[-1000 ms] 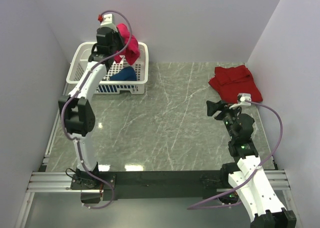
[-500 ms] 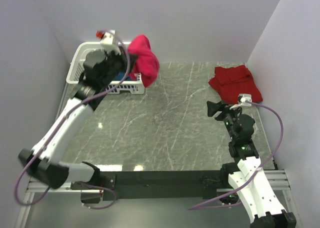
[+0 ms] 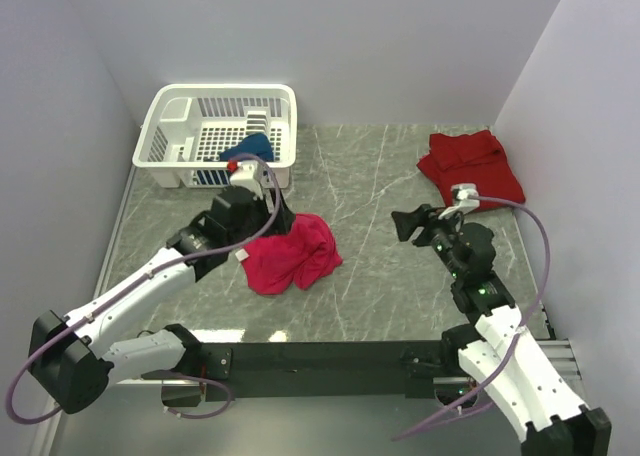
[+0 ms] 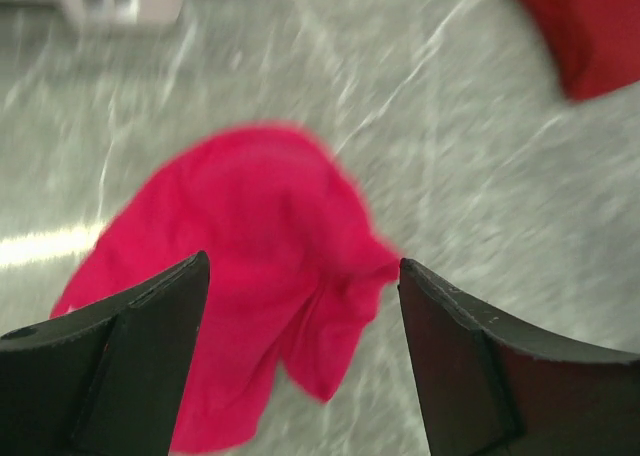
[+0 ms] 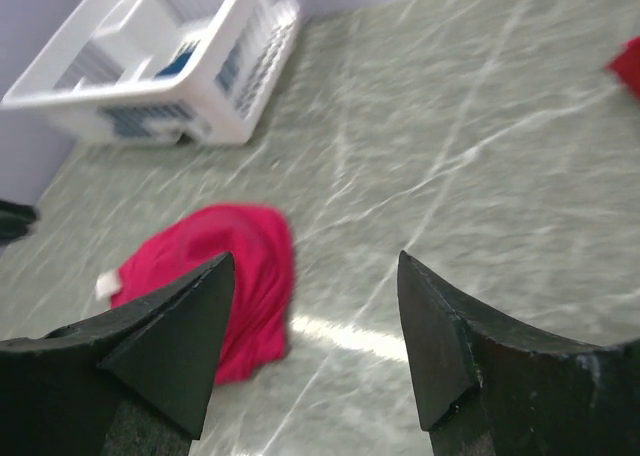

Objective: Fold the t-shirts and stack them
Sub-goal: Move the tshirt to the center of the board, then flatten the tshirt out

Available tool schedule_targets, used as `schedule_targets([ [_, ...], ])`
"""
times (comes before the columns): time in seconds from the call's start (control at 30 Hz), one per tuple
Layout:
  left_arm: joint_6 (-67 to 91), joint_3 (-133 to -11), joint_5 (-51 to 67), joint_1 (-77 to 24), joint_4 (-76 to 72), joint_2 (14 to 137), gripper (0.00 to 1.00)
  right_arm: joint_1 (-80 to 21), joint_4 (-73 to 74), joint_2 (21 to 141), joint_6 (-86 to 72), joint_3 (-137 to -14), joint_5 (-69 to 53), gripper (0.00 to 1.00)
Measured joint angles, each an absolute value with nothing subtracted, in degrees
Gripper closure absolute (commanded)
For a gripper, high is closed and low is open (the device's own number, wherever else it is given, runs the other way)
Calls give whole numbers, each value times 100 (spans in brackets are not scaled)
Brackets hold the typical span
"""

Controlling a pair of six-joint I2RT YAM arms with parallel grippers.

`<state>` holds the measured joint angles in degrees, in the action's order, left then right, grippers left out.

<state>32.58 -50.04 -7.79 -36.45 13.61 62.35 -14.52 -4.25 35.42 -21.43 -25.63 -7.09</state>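
Over at the far left the white basket [image 3: 165, 126] now holds only the dark blue t-shirt [image 3: 252, 146], bunched against its right wall. A second ago the left arm was lifting the magenta t-shirt [image 3: 295, 256] out above the basket; now that shirt lies in a crumpled heap on the table [image 3: 370, 266], left of centre. The left gripper [image 3: 275, 221] hangs well above it with the jaws spread wide and nothing between them. So the shirt looks delivered but not yet spread flat, let alone folded. Further right, the right gripper [image 3: 405, 224] has swung in toward the heap, jaws apart and empty. At the far right corner the darker red t-shirt [image 3: 470, 164] lies roughly folded, well apart from the others.
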Motion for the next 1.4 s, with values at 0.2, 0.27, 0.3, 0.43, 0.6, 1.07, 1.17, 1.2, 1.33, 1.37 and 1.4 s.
schedule_targets([
  [0.2,3710,-4587,-1831,-4130,1914,6058,21,-3223,-364,4047,-2294,-2567,-314,28],
  [0.27,3874,-4571,-2104,-4209,2049,6058,21,-3850,-386,4388,-2377,-2571,-163,29],
  [0.3,3946,-4532,-2193,-4246,2084,6055,22,-4158,-390,4582,-2434,-2571,-54,29],
  [0.43,4283,-4154,-2388,-4318,2231,6016,27,-4984,-489,5345,-2648,-2637,222,30],
  [0.6,4668,-3605,-2150,-4338,2244,5916,34,-5452,-526,6399,-2812,-3170,556,33],
  [1.07,5284,-2976,-1551,-4633,2027,6012,30,-5778,-596,8110,-3264,-3951,937,37],
  [1.17,5332,-2851,-1334,-4650,1798,6217,31,-5778,-517,8405,-3326,-4110,1033,39],
  [1.2,5334,-2814,-1262,-4654,1702,6318,34,-5778,-484,8523,-3343,-4176,1063,41],
  [1.33,5374,-2668,-954,-4672,1323,6619,40,-5778,-447,8927,-3389,-4405,1135,49],
  [1.37,5380,-2665,-919,-4672,1264,6626,41,-5778,-451,9006,-3404,-4431,1149,50],
  [1.4,5380,-2663,-888,-4672,1203,6643,45,-5778,-458,9067,-3426,-4436,1160,53],
])
